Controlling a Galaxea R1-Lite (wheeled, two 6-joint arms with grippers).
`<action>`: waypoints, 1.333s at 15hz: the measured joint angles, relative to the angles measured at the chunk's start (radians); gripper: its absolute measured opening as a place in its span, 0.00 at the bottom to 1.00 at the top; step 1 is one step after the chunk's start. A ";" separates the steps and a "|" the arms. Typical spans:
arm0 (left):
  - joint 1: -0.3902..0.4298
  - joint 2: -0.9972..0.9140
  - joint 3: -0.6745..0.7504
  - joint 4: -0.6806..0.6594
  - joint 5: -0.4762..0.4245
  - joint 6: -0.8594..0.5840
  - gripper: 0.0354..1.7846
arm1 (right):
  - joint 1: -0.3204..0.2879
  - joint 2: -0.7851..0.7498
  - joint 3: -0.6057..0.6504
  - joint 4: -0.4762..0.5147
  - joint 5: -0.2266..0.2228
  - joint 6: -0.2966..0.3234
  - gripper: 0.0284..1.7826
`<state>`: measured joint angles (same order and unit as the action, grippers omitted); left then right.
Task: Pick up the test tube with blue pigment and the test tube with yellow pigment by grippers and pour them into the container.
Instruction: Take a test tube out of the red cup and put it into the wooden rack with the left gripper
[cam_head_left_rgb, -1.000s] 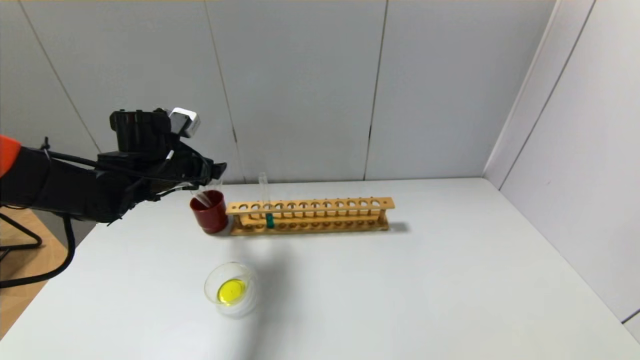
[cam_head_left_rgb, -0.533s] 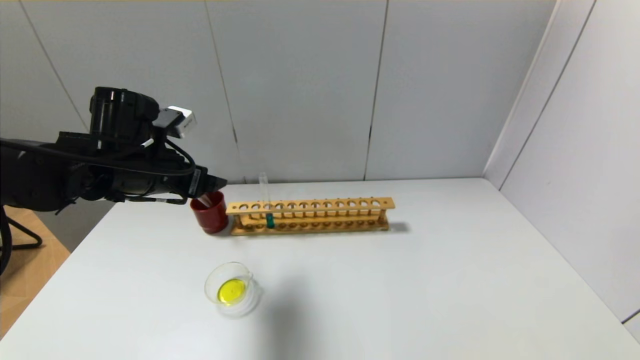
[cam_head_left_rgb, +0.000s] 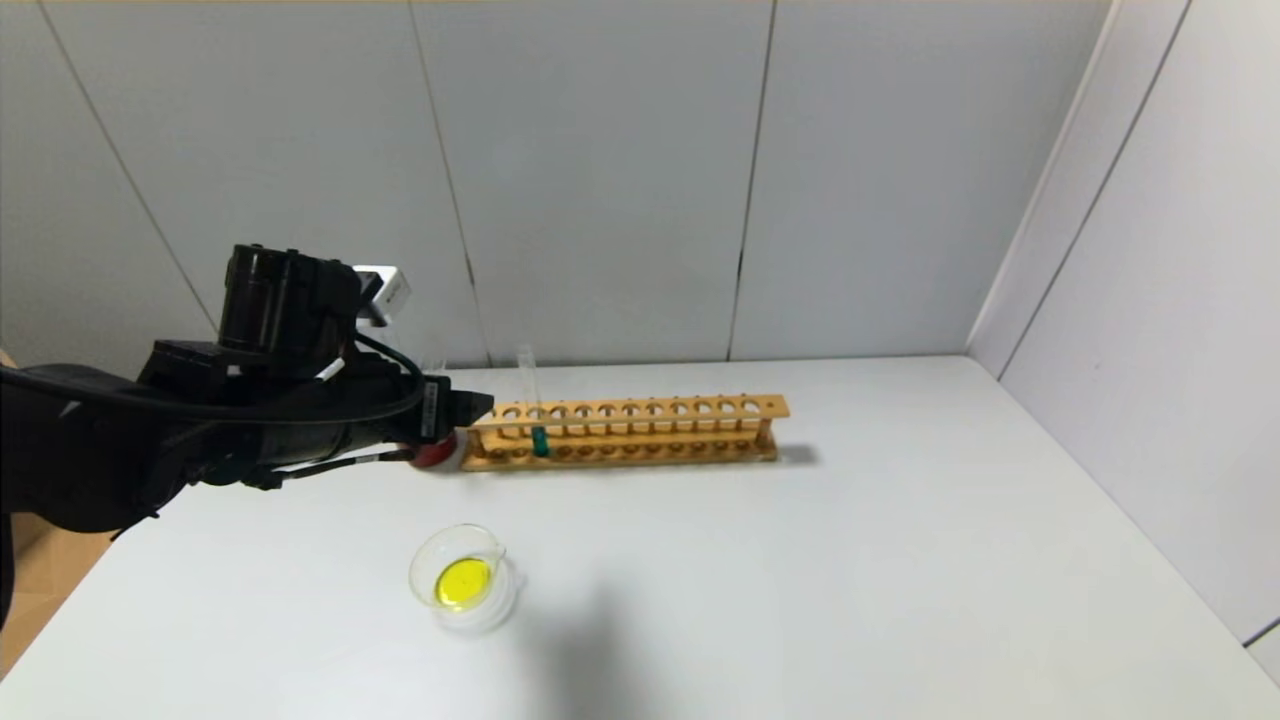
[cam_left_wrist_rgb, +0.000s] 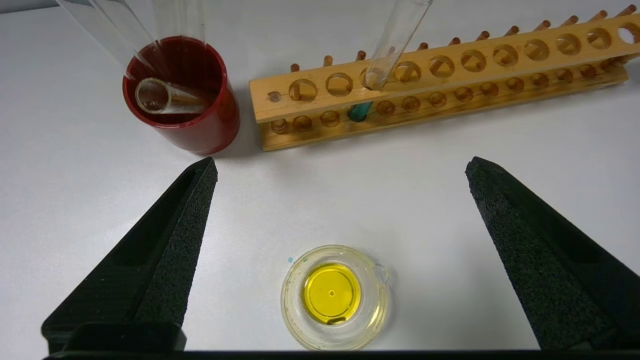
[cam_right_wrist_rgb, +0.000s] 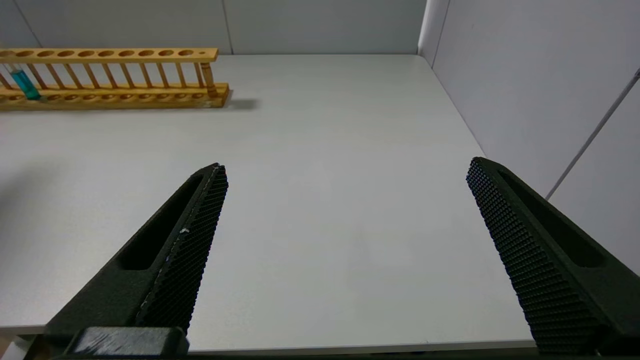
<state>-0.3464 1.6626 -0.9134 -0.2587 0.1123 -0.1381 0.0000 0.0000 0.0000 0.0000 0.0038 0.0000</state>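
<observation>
Black left claw (cam_left_wrist_rgb: 340, 172) hangs spread wide and empty above the table (cam_head_left_rgb: 800, 560), near the red cup (cam_left_wrist_rgb: 182, 97). Beyond it, the test tube with blue pigment (cam_left_wrist_rgb: 382, 65) stands in the wooden rack (cam_left_wrist_rgb: 440, 85); the container (cam_left_wrist_rgb: 334, 296) holds yellow liquid. Right claw (cam_right_wrist_rgb: 345, 175) is likewise spread, empty.

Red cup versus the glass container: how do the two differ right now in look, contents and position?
The red cup is opaque and taller; the container is clear, low and wide with a pour lip. The red cup holds clear tubes leaning inside; the container holds a pool of yellow liquid. The red cup stands against the wooden rack's end; the container sits alone, nearer the robot. Both stand upright on the white table.
</observation>
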 joint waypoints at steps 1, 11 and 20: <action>-0.016 0.006 0.020 -0.031 0.006 -0.001 0.98 | 0.000 0.000 0.000 0.000 0.000 0.000 0.98; -0.062 0.216 -0.093 -0.154 0.009 0.001 0.98 | 0.000 0.000 0.000 0.000 0.000 0.000 0.98; -0.046 0.439 -0.276 -0.154 0.027 0.002 0.98 | 0.000 0.000 0.000 0.000 0.000 0.000 0.98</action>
<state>-0.3926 2.1019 -1.1896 -0.4128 0.1389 -0.1360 0.0000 0.0000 0.0000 0.0000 0.0038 0.0000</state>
